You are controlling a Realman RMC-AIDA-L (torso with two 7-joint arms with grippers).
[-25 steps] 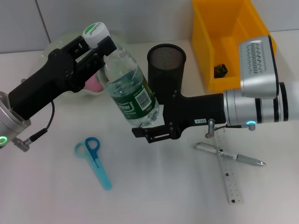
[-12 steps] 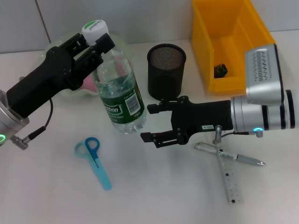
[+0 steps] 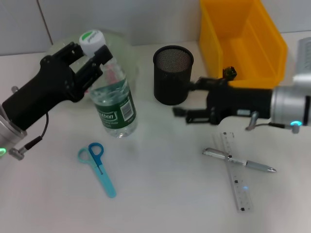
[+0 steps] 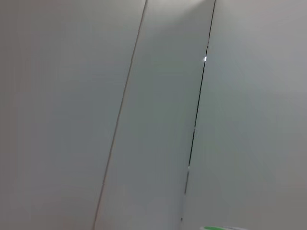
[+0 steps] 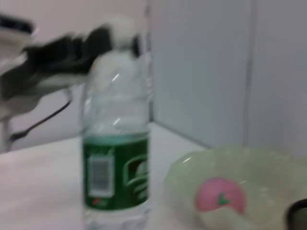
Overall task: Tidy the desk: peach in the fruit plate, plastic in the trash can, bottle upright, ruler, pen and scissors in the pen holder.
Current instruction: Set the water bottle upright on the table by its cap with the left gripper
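Note:
A clear bottle (image 3: 113, 104) with a green label and white cap is held upright above the table. My left gripper (image 3: 90, 53) is shut on its neck just under the cap. The right wrist view shows the bottle (image 5: 116, 167) with the left gripper (image 5: 72, 45) at its top. My right gripper (image 3: 184, 100) is open and empty beside the black mesh pen holder (image 3: 173, 74). A pink peach (image 5: 219, 195) lies in the pale green fruit plate (image 5: 254, 160). Blue scissors (image 3: 98, 167), a ruler (image 3: 237, 177) and a silver pen (image 3: 240, 161) lie on the table.
A yellow bin (image 3: 240, 43) stands at the back right with a dark piece (image 3: 229, 73) inside. The fruit plate (image 3: 124, 48) sits behind the bottle. The left wrist view shows only wall panels and a sliver of the cap (image 4: 220, 228).
The bottle has gone from tilted to upright and moved left, still held above the table. My right gripper let go of its base and drew back to the right.

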